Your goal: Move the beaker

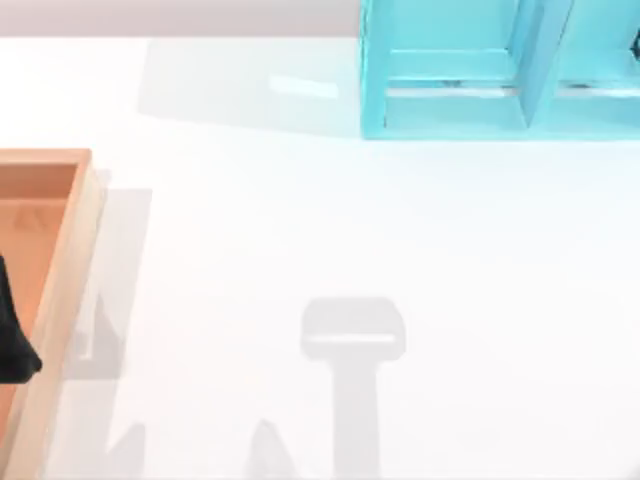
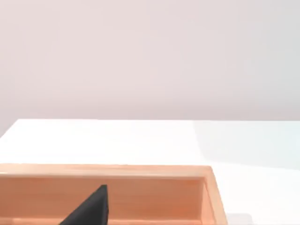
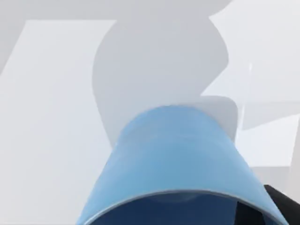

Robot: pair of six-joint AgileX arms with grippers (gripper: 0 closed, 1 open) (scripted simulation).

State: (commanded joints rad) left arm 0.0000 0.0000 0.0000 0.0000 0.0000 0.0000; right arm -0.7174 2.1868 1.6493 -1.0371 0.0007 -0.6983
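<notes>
The beaker (image 3: pixel 178 159) is a pale blue, opaque vessel that looms close in the right wrist view, with its rim toward the camera. It hangs above the white table and throws a broad grey shadow on it. My right gripper is shut on the beaker, and one dark finger (image 3: pixel 280 206) presses against its side. My left gripper (image 1: pixel 15 345) shows as a dark shape at the far left of the table, over the wooden tray (image 1: pixel 70 260). Its dark tip (image 2: pixel 89 211) sits just above the tray's floor.
A large turquoise shelf unit (image 1: pixel 450 110) stands at the back right of the table. The wooden tray's rim (image 2: pixel 140 171) runs along the left edge. Grey shadows (image 1: pixel 352 335) of the arms fall on the middle and front of the white table.
</notes>
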